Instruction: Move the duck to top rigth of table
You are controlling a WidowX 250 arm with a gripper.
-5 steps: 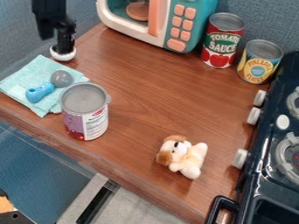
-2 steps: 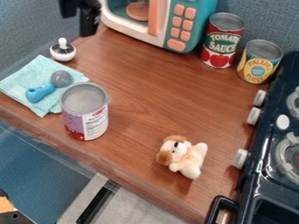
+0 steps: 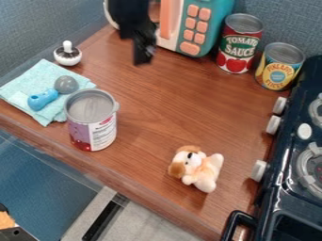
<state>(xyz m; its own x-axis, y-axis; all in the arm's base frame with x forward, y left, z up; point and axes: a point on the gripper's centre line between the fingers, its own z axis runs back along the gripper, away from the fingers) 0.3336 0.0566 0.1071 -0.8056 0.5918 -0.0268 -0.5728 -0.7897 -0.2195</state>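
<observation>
1. Hanging in the upper left-centre of the view, in front of the toy microwave (image 3: pixel 204 28), the black end effector (image 3: pixel 143 55) is above the wooden surface (image 3: pixel 157 101). Whether it is spread or pressed together cannot be told.

2. The task's thing, a small plush toy (image 3: pixel 200 172), lies on the surface, right of centre and low in the view, near the front edge. It is well apart from the end effector, downward and to the right of it.

3. The toy's long axis slants, with its head to the upper left and its body trailing to the lower right. The single arm (image 3: pixel 129 14) would likely need to travel diagonally toward the front edge, then come down over the body and grip across that slant.

4. The toy looks soft and fuzzy, cream-white with brown ears and a dark nose. The task calls it a duck, but it looks more like a puppy. It would probably squash slightly when gripped; a hold on one stubby limb alone could slip.

5. The likely goal is the far right of the surface, near the red can (image 3: pixel 239 44) and the yellow can (image 3: pixel 280 67). Lowering the toy too close could bump either one. The move seems barely begun.
</observation>
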